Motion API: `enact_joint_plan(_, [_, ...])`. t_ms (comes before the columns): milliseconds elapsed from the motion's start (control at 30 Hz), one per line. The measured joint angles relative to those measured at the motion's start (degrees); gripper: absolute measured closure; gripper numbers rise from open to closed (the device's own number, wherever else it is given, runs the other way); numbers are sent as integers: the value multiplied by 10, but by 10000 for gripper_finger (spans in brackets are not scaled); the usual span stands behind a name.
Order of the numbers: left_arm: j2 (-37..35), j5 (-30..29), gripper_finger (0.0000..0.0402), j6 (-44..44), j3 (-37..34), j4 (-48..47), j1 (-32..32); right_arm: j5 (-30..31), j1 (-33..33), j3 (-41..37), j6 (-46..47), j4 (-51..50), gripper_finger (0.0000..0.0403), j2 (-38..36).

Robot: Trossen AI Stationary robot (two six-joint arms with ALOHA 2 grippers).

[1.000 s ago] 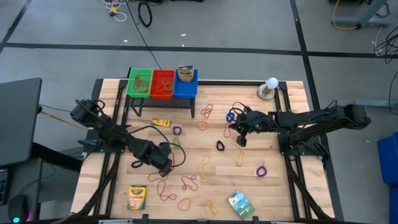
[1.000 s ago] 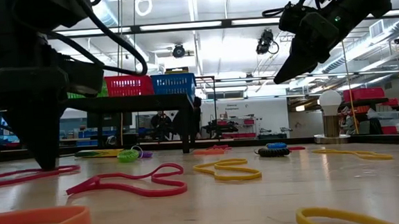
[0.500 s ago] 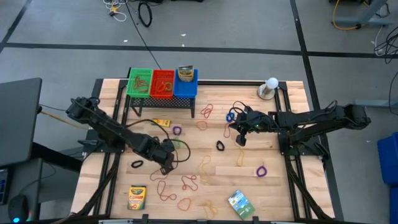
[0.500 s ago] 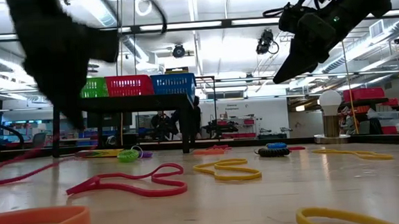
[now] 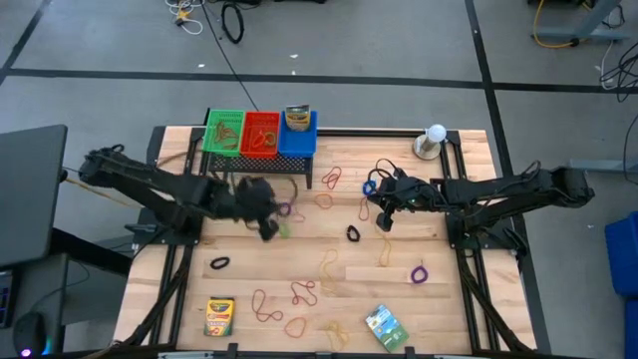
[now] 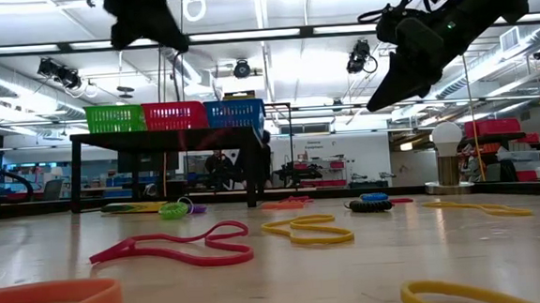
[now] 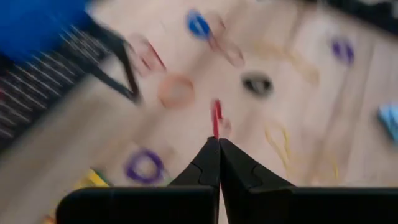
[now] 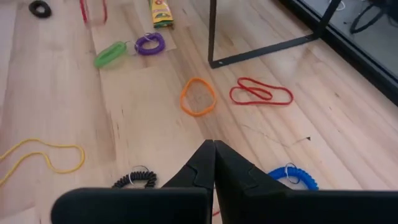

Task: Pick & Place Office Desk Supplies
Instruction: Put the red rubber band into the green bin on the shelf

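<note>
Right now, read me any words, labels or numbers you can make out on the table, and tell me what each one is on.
None can be read.
Crayon box: printing too small.
Green printed packet: print too small.
Second crayon box by the rack: lettering too small.
Container in the blue bin: label too small.

High view straight down over table [image 5: 419, 289], low view level across it, wrist views close above tabletop

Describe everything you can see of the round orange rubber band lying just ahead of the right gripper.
The orange rubber band is a thin closed loop, roughly round, and looks like soft rubber. It lies flat on the wooden table with nothing touching it. A red loop lies beside it but apart, and the black rack's foot bar is just beyond.
</note>
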Motion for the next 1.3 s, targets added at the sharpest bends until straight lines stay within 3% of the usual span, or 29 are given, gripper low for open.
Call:
enact_joint_plan(267, [-95, -35, 400, 69, 30, 25, 80, 10, 0, 0, 2, 17, 394, 0])
enact_joint_plan(500, [-134, -123, 400, 153, 73, 10, 177, 26, 0, 0, 36, 29, 394, 0])
enact_joint_plan(933, [-142, -125, 400, 251, 74, 9, 440, 28, 0, 0, 59, 29, 394, 0])
enact_joint_plan(1300, [-140, -99, 399, 228, -5, -40, 540, 34, 0, 0, 66, 29, 394, 0])
